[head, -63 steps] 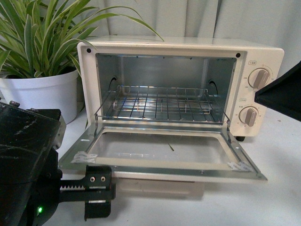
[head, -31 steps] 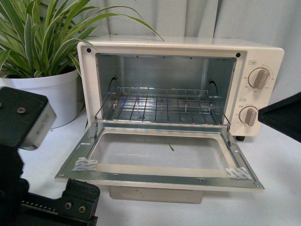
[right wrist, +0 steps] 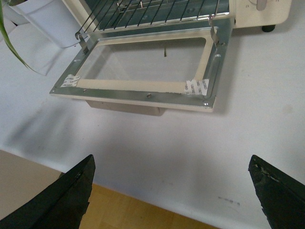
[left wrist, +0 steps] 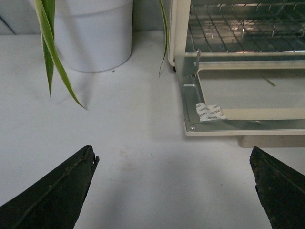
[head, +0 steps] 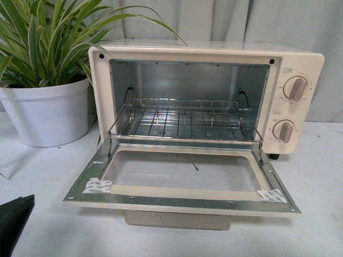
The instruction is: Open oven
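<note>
- Nearest, the left gripper (left wrist: pixel 174 191) hangs low over the bare white table (head: pixel 48 176), its two dark fingers spread wide apart with nothing between them; in the front view only a dark corner of that arm shows at the near left edge.
- The right gripper (right wrist: pixel 171 191) is likewise spread apart and empty, hovering over the near edge of the table, well short of the door.
- Just beyond them, the door (head: pixel 182 179) of the oven (head: pixel 206 99) lies dropped all the way down, roughly level, glass window facing up, with small white stickers at its two near corners. The bar handle (head: pixel 177 219) hangs underneath the door's near edge.
- By my reading the task is essentially done: the door is fully open, neither claw touches it, and all that seems left is for the arms to clear away.
- Farther in, the oven sits centre to right on the table, its cavity exposed. Inside is only the wire rack (head: pixel 185 118), bare, with no food or tray on it.
- On the right of the oven front, two round knobs (head: pixel 296 88) sit one above the other.
- At far left, a white pot (head: pixel 48 112) holds a green striped plant (head: pixel 51 40), just beside the oven's left wall.
</note>
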Motion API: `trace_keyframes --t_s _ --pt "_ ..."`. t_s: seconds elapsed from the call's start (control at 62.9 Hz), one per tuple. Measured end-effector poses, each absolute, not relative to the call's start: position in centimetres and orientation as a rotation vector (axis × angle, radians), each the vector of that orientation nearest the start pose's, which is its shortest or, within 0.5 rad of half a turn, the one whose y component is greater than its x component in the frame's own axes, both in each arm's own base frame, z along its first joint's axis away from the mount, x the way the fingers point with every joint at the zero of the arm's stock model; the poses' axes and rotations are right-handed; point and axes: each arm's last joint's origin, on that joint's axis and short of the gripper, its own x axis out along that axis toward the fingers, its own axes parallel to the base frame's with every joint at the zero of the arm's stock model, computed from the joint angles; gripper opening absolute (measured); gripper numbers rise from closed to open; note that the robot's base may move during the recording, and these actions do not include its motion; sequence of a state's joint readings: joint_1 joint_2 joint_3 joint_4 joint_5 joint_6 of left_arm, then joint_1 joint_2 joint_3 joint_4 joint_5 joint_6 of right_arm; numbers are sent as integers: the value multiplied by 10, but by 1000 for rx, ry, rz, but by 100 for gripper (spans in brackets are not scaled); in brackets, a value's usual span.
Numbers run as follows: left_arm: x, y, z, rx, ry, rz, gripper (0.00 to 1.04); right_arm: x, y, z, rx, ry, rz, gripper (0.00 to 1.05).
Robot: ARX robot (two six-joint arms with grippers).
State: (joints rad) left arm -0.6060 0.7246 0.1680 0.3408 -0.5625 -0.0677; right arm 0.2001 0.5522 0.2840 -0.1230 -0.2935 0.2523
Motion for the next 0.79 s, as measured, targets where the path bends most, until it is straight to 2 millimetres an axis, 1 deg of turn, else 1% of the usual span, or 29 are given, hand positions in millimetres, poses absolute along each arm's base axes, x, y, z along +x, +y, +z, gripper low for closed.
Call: trace_keyframes --t_s 0.095,0.191,0.334,0.541,0.588,0.62,0.636,0.652,0.684,0.715,0.795 --pt "119 -67 180 27 134 -28 98 118 28 189 277 438 423 95" --pt "112 -63 178 11 130 -17 98 110 23 186 272 412 406 95" --pt "109 -60 168 10 158 0 98 103 19 177 295 349 405 95" --pt "109 -59 169 4 155 3 98 103 19 178 300 339 398 95" --pt "109 -59 168 3 141 -1 96 102 20 175 224 218 318 89" --pt "108 -56 164 -13 76 -17 87 101 18 172 138 89 158 79" --pt "105 -53 161 -4 70 -7 82 100 17 172 114 57 112 76" --pt "104 -51 162 -2 64 -8 78 98 16 173 87 21 63 71" --pt "101 -46 166 -15 31 -26 69 97 14 173 65 -7 24 64" --pt "98 -40 169 -25 0 -28 60 97 12 168 44 -7 7 55" --pt "97 -32 169 -21 -5 -17 46 98 6 165 20 2 45 38"
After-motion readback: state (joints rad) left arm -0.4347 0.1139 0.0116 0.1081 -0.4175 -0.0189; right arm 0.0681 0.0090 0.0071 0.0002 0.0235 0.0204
